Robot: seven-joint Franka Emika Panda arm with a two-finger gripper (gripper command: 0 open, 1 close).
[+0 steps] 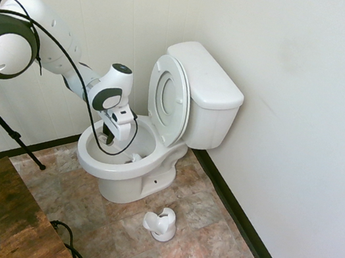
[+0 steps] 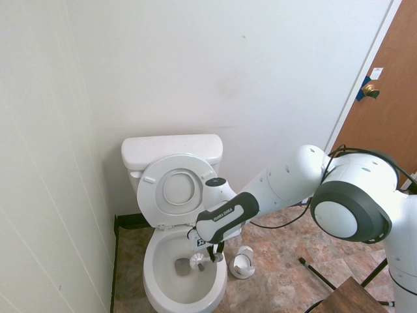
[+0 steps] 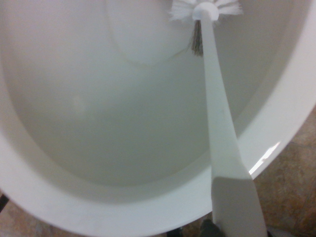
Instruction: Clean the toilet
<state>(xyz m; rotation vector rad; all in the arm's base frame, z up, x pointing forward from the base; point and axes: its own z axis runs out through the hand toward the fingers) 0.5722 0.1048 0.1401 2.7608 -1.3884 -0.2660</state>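
Some of the lettering I can find is white print on the dark band of the robot arm [image 2: 227,214]. It looks like "FRANKA EMIKA", though too small to be sure.

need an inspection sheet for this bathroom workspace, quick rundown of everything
surface: tiled floor, brown mottled, no spills seen
job's things: toilet, seat and lid raised against the tank; toilet brush with its head down in the bowl
clutter: white brush holder on the floor beside the toilet
grippers: gripper shut on the toilet brush handle, above the bowl
cables: black cable looped along the arm
surroundings: white walls, wooden door, wooden table corner
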